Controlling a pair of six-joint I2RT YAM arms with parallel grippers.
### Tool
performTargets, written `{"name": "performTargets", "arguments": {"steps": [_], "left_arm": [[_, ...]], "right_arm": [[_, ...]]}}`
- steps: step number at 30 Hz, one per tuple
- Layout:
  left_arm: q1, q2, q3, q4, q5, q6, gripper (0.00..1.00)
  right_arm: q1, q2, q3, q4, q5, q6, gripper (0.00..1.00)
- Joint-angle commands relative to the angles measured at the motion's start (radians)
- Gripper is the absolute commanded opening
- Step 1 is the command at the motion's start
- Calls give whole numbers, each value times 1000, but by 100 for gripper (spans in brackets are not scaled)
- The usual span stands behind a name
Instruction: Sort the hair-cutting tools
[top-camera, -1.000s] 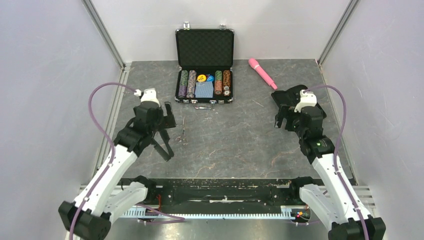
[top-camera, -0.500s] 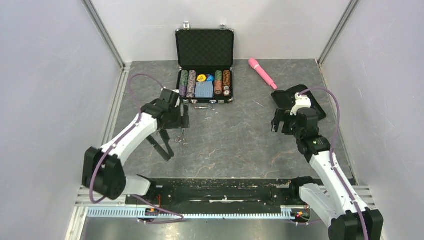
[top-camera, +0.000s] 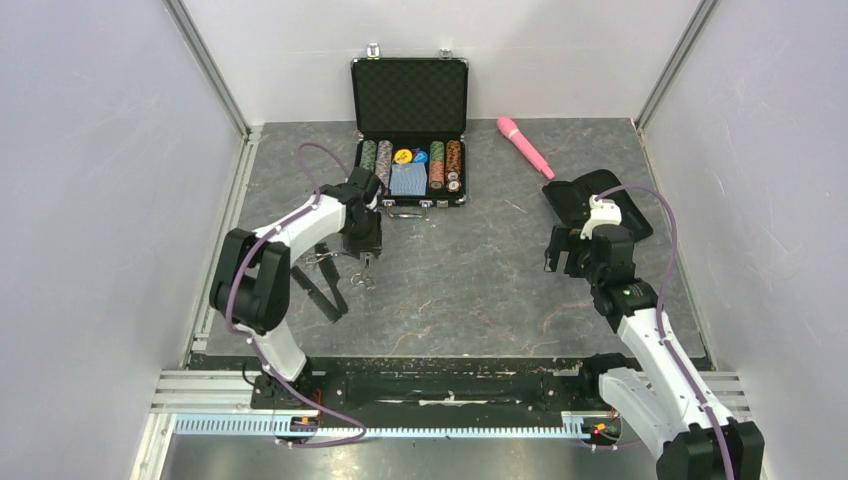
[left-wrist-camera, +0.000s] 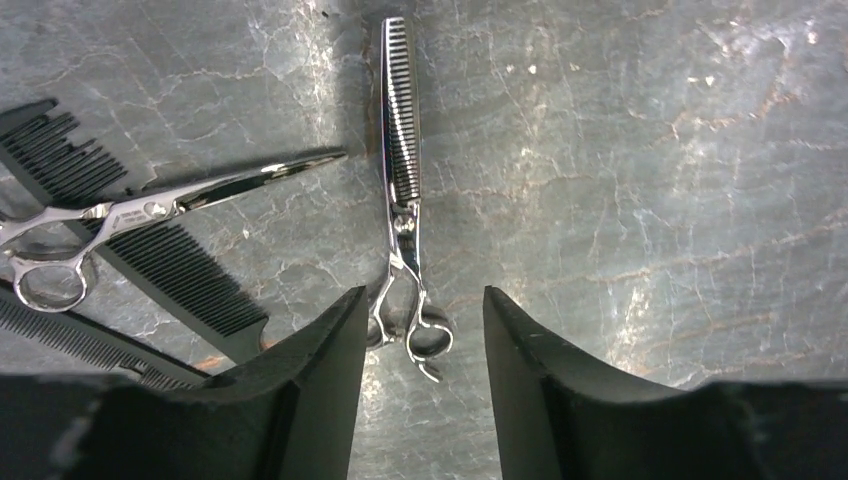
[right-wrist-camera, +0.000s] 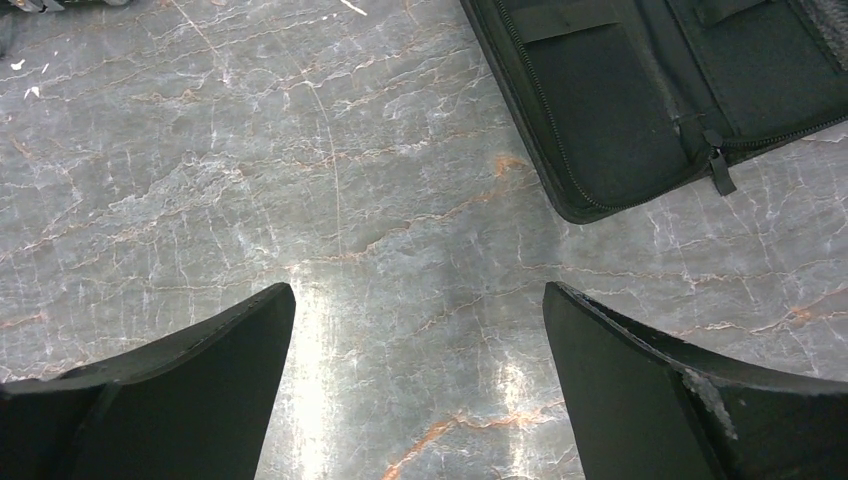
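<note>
The left pincer (left-wrist-camera: 423, 305) hangs low over the grey marbled desk (left-wrist-camera: 650, 200), pointing straight down, its two black fingers (left-wrist-camera: 320, 390) apart with a modest gap between them. In that gap lie the ring handles of a pair of slim silver thinning scissors with a toothed blade (left-wrist-camera: 402, 170). The blade runs away from the pincer, flat on the desk. One finger looks very close to the nearer ring, though I can't tell whether it touches; the other stands clear of the handles.

On the left in the wrist view lies a second pair of slim silver scissors with plain blades (left-wrist-camera: 170, 205), blades closed, tips pointing toward the middle of the toothed blade. They lie across a long narrow black comb (left-wrist-camera: 170, 270). A second black comb (left-wrist-camera: 70, 335) lies beside the first, farther from the pincer and partly hidden behind its finger. Seen from above, this whole group sits on the left half of the desk, in front of an open black case filled with poker chips (top-camera: 410, 130).

The right pincer (right-wrist-camera: 420, 290) hovers over bare desk on the right side, fingers spread wide, holding nothing. A black fabric zip pouch (right-wrist-camera: 640, 100) lies open just beyond it. A pink wand (top-camera: 525, 147) lies farther back, near the rear wall.
</note>
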Motion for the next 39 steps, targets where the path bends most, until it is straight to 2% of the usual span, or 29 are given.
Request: {"name": "performTargets", "arguments": {"steps": [1, 6, 17, 24, 32, 39], "left_arm": [[14, 66, 66, -20, 16, 14, 50], [43, 139, 98, -15, 34, 16, 45], [50, 217, 103, -13, 56, 22, 41], [39, 232, 95, -17, 47, 22, 29], [8, 192, 80, -19, 94, 13, 3], [6, 71, 48, -30, 96, 2, 2]], "right_arm": [[2, -15, -6, 46, 42, -7, 98], [2, -8, -18, 53, 36, -4, 98], [2, -32, -28, 53, 73, -4, 98], [2, -35, -28, 54, 81, -2, 98], [1, -55, -32, 51, 93, -3, 98], [2, -69, -33, 49, 105, -3, 98]]}}
